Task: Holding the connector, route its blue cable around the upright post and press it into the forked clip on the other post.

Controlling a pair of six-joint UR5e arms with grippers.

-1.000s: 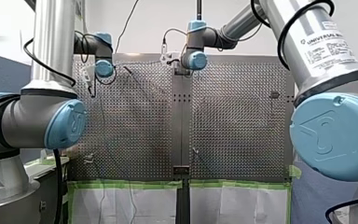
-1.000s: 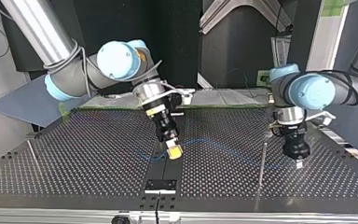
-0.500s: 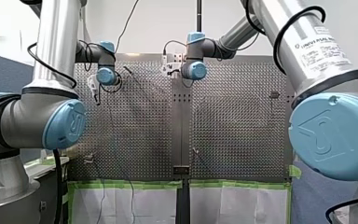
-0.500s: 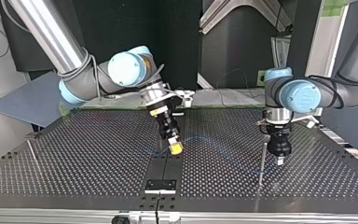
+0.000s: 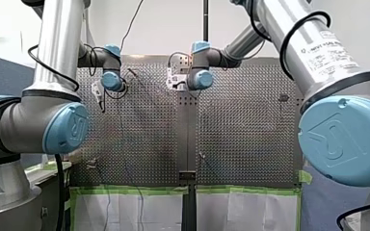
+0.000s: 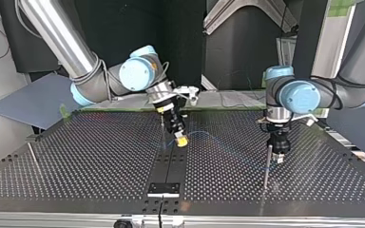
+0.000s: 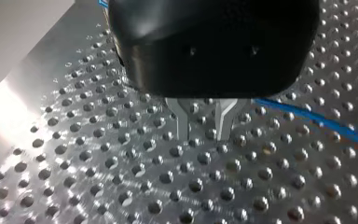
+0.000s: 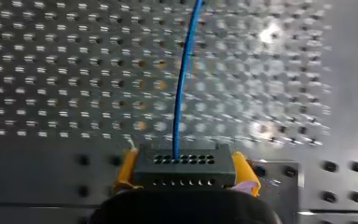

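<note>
In the right wrist view my right gripper (image 8: 185,161) is shut with its yellow pads (image 8: 126,169) on a dark grey connector (image 8: 185,171). A blue cable (image 8: 182,88) runs from the connector away over the perforated table. The top view shows this gripper (image 6: 181,140) low over the table's middle, with the cable (image 6: 209,137) arching toward the upright post (image 6: 266,166). My left gripper (image 6: 279,159) hangs just beside that post's top. Its metal fingers (image 7: 182,123) stand apart over the table with nothing between them, and the cable (image 7: 317,122) passes beside them.
A second thin post (image 6: 32,156) stands at the top view's left near the table edge. A black plate (image 6: 163,188) sits at the table's near edge in that view. Green tape (image 5: 130,190) lines the table's near edge in the front view.
My left gripper has moved toward the top view's left, up to the post, and its fingers have parted. My right gripper has carried the connector farther from the top camera.
</note>
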